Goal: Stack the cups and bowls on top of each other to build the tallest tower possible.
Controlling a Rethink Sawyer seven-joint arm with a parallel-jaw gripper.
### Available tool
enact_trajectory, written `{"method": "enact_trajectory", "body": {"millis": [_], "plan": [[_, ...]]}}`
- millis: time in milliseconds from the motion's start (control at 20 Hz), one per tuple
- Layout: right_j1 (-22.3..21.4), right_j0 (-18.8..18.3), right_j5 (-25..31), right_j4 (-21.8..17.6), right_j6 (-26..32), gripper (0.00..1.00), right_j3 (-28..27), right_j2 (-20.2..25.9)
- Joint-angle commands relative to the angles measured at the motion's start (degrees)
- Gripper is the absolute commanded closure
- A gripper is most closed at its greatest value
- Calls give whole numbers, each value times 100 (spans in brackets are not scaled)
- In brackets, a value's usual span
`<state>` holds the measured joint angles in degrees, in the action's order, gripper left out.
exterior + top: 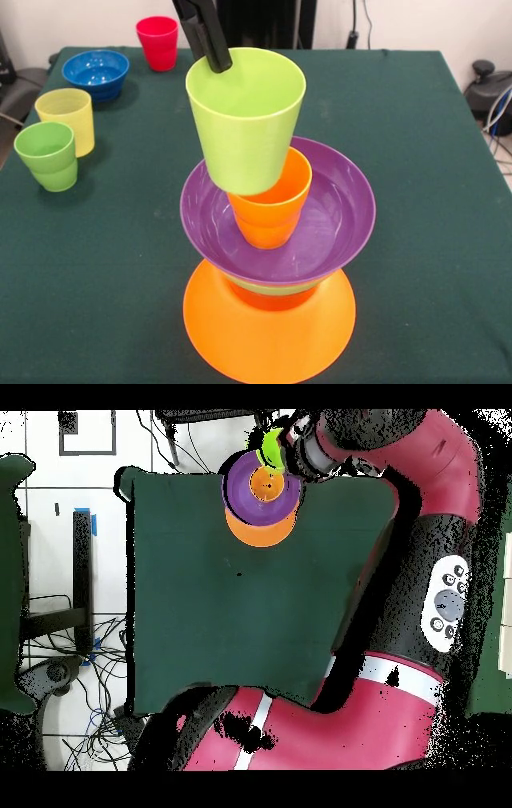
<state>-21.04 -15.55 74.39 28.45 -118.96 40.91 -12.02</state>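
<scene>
The tower stands at the table's near middle. Its base is the very large orange bowl (268, 336), turned upside down. Above it show a red-orange bowl (272, 299), a thin rim of the green bowl (276, 286), and the purple bowl (336, 216), open side up. An orange cup (276, 210) stands upright in the purple bowl. My gripper (214, 58) comes down from the top and is shut on the far rim of the lime green cup (244, 128). It holds the cup upright, slightly tilted, just over the orange cup. I cannot tell whether they touch. The overhead view shows the tower (262, 524) and the lime cup (272, 446).
At the far left of the front view stand a red cup (158, 42) and a blue bowl (96, 74). A pale yellow cup (66, 118) and a green cup (48, 154) stand near the left edge. The table is covered in dark green cloth (416, 160).
</scene>
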Motion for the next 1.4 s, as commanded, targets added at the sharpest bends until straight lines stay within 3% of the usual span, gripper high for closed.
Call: {"method": "enact_trajectory", "body": {"millis": [50, 700, 1400], "plan": [[-97, 222, -394, -495, 949, 100, 915, 693], [-117, 208, -512, -564, 874, 100, 958, 808], [-328, 191, -724, -654, 884, 100, 1356, 900]]}}
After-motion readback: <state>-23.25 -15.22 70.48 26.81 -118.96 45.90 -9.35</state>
